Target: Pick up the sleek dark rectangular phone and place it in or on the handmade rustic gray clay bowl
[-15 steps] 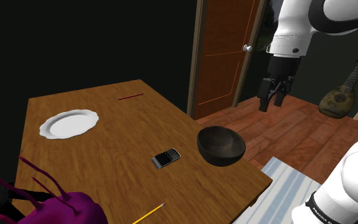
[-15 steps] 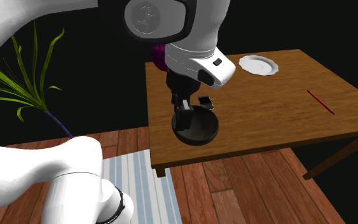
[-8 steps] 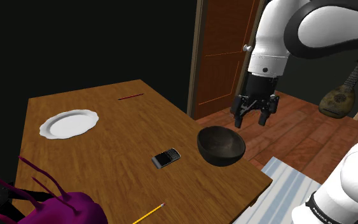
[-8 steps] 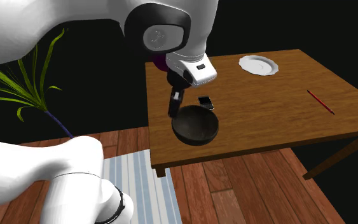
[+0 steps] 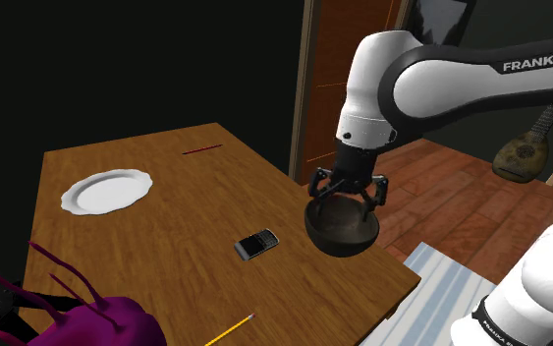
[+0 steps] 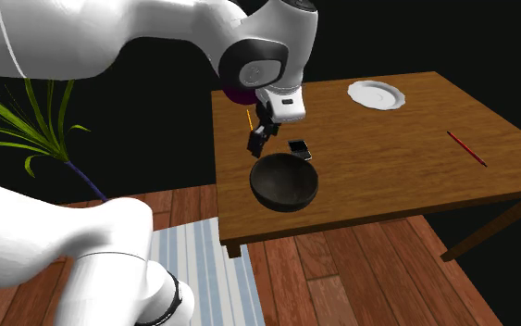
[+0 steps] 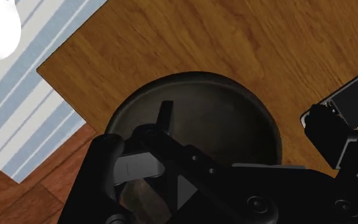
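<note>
Gripper [image 5: 348, 192] open, fingers spread wide, nothing between them. It hangs just above the dark grey bowl [image 5: 343, 228], fingertips clearly higher than the rim, not touching it. In the wrist view the gripper [image 7: 244, 121] looks straight down into the bowl [image 7: 196, 95], with one finger [image 7: 165, 118] over the inside and the other out past the rim on the phone's side.

Bowl sits near the table [image 5: 176, 211] corner at the shoulder view's right. It's upright with nothing in it.

Phone [image 5: 256, 244] lies flat on the table, screen up, just beside the bowl on the shoulder view's left, not touching it. In the second exterior view the phone [image 6: 298, 147] is just past the bowl's [image 6: 284, 182] far rim, with the gripper [image 6: 258, 139] to its left.

Other things on the table:
- White plate [image 5: 107, 190], well to the left in the shoulder view
- Thin red stick [image 5: 202, 148] near the far edge
- Yellow pencil [image 5: 229, 329] at the near edge
- Purple object [image 5: 78, 315] in the near left corner

Striped rug [image 5: 441, 285] on the wood floor below the bowl's corner. Brown door [image 5: 328, 69] behind the arm, lute [image 5: 522, 147] at far right.
</note>
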Motion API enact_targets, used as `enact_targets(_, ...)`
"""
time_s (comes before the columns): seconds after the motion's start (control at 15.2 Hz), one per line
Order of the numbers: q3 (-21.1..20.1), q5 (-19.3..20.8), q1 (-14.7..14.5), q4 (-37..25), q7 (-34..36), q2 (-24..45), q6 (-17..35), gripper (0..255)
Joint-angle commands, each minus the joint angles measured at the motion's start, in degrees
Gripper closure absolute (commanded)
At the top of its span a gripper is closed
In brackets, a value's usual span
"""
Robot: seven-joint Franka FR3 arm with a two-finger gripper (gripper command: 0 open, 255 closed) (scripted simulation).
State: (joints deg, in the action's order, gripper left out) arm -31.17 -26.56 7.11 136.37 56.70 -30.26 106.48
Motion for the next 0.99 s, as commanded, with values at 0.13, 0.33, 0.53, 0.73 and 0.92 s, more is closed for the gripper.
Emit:
enact_targets(0.13,-6.5,-0.2,3.5,-2.7,12.3,8.3,7.8,0)
enact_targets(0.33,-11.2,2.1,6.4,-5.5,22.1,15.5,13.4,0)
enact_targets(0.53,-15.2,7.0,8.9,-8.7,33.2,23.7,18.9,0)
enact_targets(0.73,-17.1,14.7,9.8,-12.4,45.5,32.8,23.6,0)
enact_targets(0.92,-15.2,22.9,7.6,-16.6,57.5,41.5,26.9,0)
